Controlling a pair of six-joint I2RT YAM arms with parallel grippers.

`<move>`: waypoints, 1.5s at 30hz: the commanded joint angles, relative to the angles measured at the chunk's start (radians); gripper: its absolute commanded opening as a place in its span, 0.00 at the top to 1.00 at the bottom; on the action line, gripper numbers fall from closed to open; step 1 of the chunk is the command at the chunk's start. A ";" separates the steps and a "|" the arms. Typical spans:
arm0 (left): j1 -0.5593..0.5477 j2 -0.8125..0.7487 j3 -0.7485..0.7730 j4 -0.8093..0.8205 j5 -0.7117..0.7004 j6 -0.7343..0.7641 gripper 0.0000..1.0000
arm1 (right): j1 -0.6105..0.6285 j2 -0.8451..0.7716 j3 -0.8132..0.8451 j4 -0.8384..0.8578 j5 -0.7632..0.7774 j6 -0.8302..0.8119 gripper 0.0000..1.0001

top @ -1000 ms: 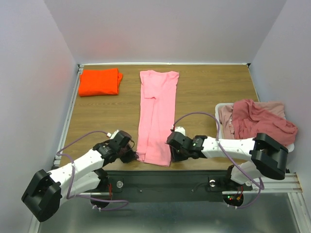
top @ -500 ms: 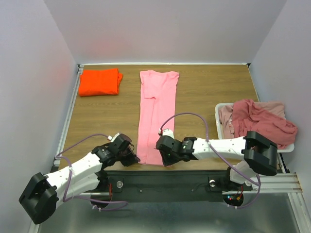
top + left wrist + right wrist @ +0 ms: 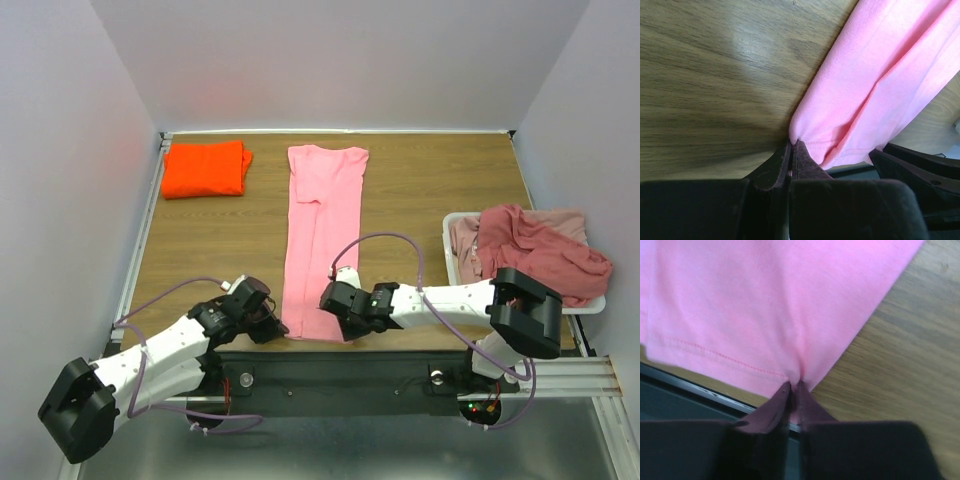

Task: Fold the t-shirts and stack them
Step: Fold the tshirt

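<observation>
A light pink t-shirt [image 3: 323,232] lies as a long narrow strip down the middle of the table, collar at the far end. My left gripper [image 3: 279,328] is shut on its near left hem corner [image 3: 799,131]. At the near right hem corner [image 3: 800,371], my right gripper [image 3: 337,322] is pinched shut on the pink cloth. A folded bright orange t-shirt [image 3: 205,168] rests at the far left corner. Dusty rose and pale pink t-shirts [image 3: 530,248] are heaped in the white tray [image 3: 452,222] on the right.
The table's near edge and a dark metal rail [image 3: 330,365] run just under both grippers. Walls close in the table on three sides. The tray takes up the right side; bare wood [image 3: 215,240] lies between the orange shirt and the pink strip.
My right gripper slid left along the near hem and closed on the pink shirt's right corner. The left gripper shifted slightly nearer, still holding its corner.
</observation>
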 commanded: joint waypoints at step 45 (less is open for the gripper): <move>0.099 0.299 0.444 0.039 -0.173 0.217 1.00 | -0.259 -0.129 0.200 -0.070 0.281 -0.059 1.00</move>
